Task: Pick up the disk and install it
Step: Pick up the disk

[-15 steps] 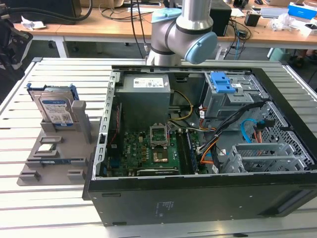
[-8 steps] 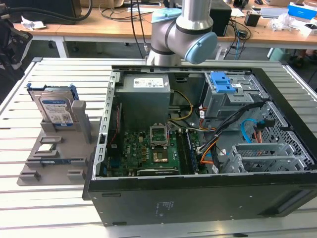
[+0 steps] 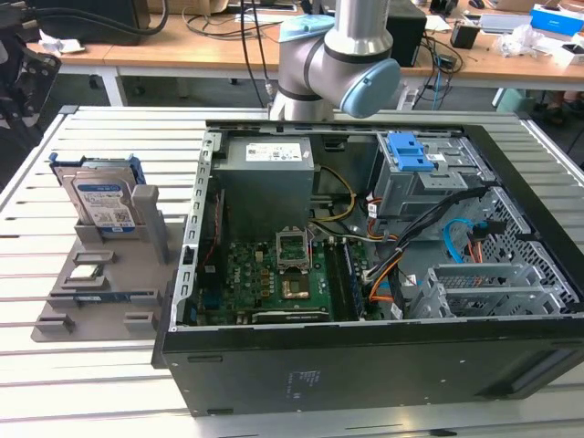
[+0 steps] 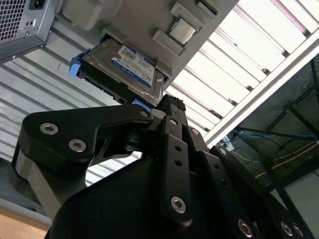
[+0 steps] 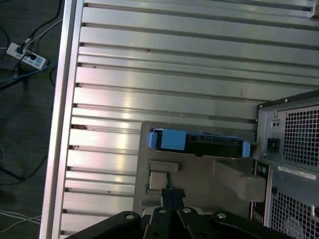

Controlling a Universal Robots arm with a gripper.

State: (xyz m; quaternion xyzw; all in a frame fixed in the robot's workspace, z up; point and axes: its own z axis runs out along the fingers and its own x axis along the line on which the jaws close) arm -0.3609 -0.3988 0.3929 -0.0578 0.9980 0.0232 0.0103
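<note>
**Figure 1. Disk in its holder, gripper clenched on nothing.**

The disk stands on edge in a slot of the grey holder. The holder rests on the slatted desk, just beside the uncovered computer case, on the exterior view's left. In the first wrist view the gripper is clenched and empty, its tips apart from the disk's blue bracket. Of the 2 steps, pickup and installation, neither appears done.
</note>
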